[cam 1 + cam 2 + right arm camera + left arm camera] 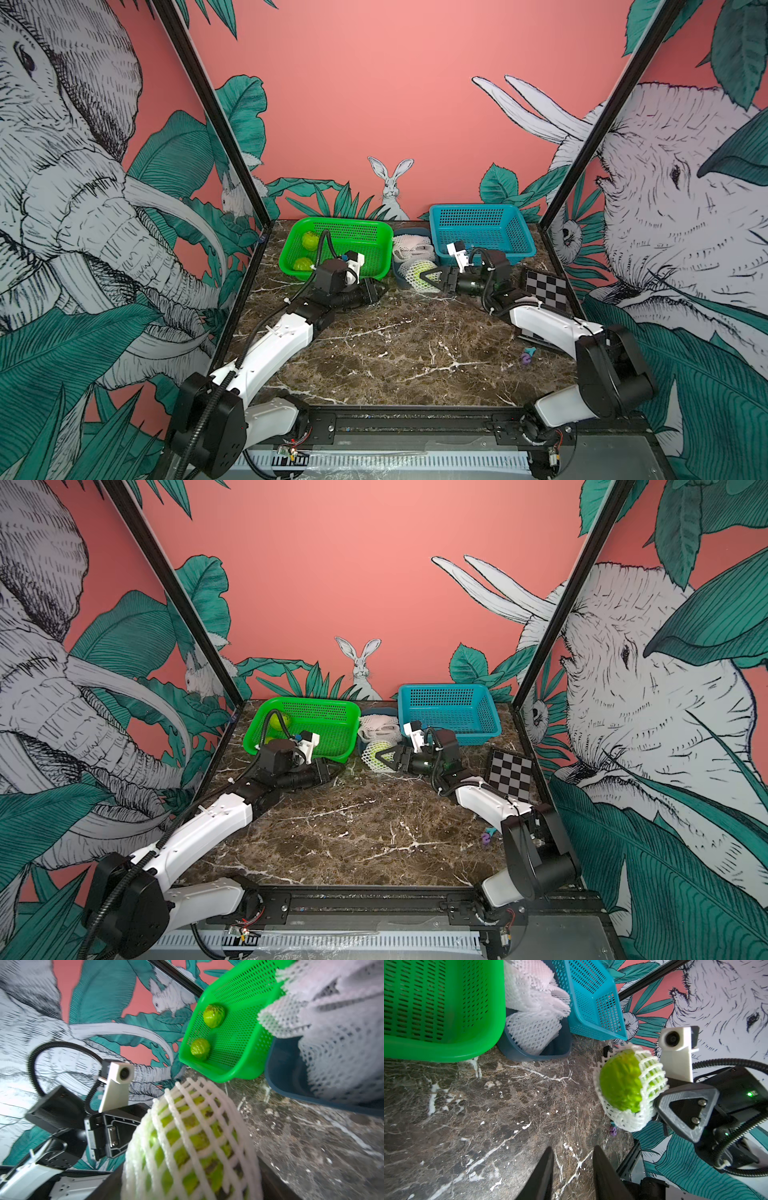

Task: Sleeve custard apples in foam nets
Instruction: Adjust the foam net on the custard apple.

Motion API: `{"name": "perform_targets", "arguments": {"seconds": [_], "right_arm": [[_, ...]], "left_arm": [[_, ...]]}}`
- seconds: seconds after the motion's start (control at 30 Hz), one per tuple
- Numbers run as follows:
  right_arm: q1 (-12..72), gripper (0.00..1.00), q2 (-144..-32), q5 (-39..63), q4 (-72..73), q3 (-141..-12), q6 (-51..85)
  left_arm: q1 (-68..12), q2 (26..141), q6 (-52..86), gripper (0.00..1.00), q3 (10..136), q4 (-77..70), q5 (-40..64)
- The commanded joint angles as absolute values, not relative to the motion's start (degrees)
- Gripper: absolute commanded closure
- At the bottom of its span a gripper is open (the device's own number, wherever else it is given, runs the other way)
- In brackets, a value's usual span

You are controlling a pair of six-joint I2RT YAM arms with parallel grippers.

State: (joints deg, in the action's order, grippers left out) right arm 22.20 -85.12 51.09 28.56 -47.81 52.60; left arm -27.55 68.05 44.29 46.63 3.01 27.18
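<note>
White foam net point(652, 1076) wraps the custard apple point(619, 1082) that my right claw point(430, 279) clamps toward one o'clock of the counter point(395, 353). My left claw point(572, 1148) hangs part-open and empty at nine o'clock of it, apart. Two bare custard apples point(309, 240) lie in the green basket point(340, 222) at eleven o'clock.

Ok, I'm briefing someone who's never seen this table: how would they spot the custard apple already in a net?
Find the blue basket at the back, then the grey-blue tub beside it. In front of that tub the right gripper holds the custard apple. It alone wears white foam mesh; the two fruits in the green basket are bare.
</note>
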Motion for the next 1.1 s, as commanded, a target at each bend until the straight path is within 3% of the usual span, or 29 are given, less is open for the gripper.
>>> {"name": "perform_targets", "arguments": {"seconds": [0.0, 0.13, 0.43, 0.9, 1.07], "right_arm": [[21.8, 0.20, -85.4, 55.6, 45.3, -48.1, 62.5], [21.8, 0.20, -86.5, 57.1, 52.4, -48.8, 68.2], [21.8, 0.21, -87.6, 58.1, 59.0, -49.3, 73.3], [21.9, 0.22, -88.3, 58.3, 61.8, -49.6, 75.6], [21.8, 0.22, -89.0, 58.7, 64.5, -49.4, 77.4]], "left_arm": [[-27.3, 66.3, 44.2, 0.65, 48.4, -0.1, 29.0], [-27.3, 66.4, 47.2, 0.65, 48.8, -6.9, 32.9], [-27.6, 67.5, 51.1, 0.53, 50.3, -14.6, 38.3], [-31.7, 71.8, 51.9, 0.70, 51.9, -16.4, 38.4], [-31.7, 72.3, 51.6, 0.71, 51.7, -16.0, 37.2]]}}
